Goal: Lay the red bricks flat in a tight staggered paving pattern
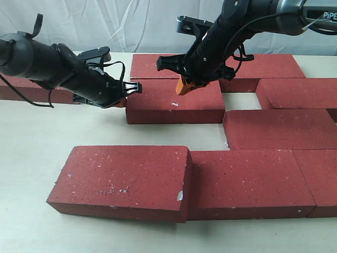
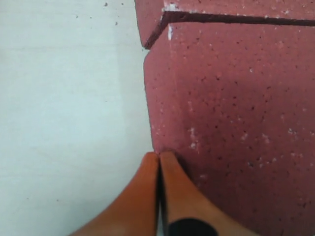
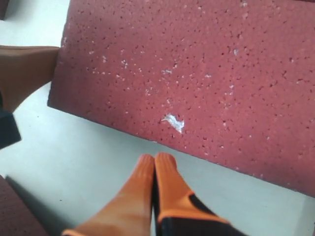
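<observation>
Exterior view: red bricks (image 1: pixel 253 179) laid flat on table (image 1: pixel 31 142) in staggered rows, gaps left between some. Left gripper (image 1: pixel 125 99) pressed together, tips butted against end of middle brick (image 1: pixel 176 103). Right gripper (image 1: pixel 185 87) pressed together, nothing held, positioned over same brick's top.

Red bricks (image 1: pixel 175 100) lie in staggered rows on the table (image 1: pixel 31 142).

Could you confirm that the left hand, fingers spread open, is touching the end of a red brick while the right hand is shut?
Not quite: the left wrist view shows the left hand shut, fingers pressed together. Its tips do touch the end of the red brick, and the right hand is shut.
</observation>
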`<state>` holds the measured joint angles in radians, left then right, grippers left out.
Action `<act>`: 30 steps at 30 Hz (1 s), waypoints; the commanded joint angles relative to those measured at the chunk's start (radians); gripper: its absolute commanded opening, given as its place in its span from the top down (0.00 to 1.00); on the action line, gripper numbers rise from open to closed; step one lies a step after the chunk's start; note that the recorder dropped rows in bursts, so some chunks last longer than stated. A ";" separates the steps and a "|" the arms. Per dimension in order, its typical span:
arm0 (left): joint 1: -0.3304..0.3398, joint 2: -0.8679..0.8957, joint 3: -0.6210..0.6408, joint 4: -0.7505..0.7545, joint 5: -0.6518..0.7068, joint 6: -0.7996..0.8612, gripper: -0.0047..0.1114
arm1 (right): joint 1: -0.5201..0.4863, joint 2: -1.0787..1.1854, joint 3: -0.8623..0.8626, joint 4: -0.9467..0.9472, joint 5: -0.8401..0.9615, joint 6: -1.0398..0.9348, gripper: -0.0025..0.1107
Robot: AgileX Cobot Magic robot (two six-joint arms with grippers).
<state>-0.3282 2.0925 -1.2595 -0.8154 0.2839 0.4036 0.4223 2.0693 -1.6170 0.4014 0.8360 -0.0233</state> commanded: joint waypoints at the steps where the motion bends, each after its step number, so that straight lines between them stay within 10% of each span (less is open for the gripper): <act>1: -0.031 0.048 0.000 -0.026 -0.020 0.009 0.96 | -0.004 -0.011 -0.002 0.000 -0.011 -0.001 0.98; 30: -0.083 0.066 -0.061 -0.203 0.004 0.188 0.96 | -0.004 -0.011 -0.002 -0.011 -0.013 -0.001 0.98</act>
<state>-0.3995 2.1519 -1.3036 -0.9979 0.2909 0.5726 0.4223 2.0693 -1.6170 0.4014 0.8282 -0.0211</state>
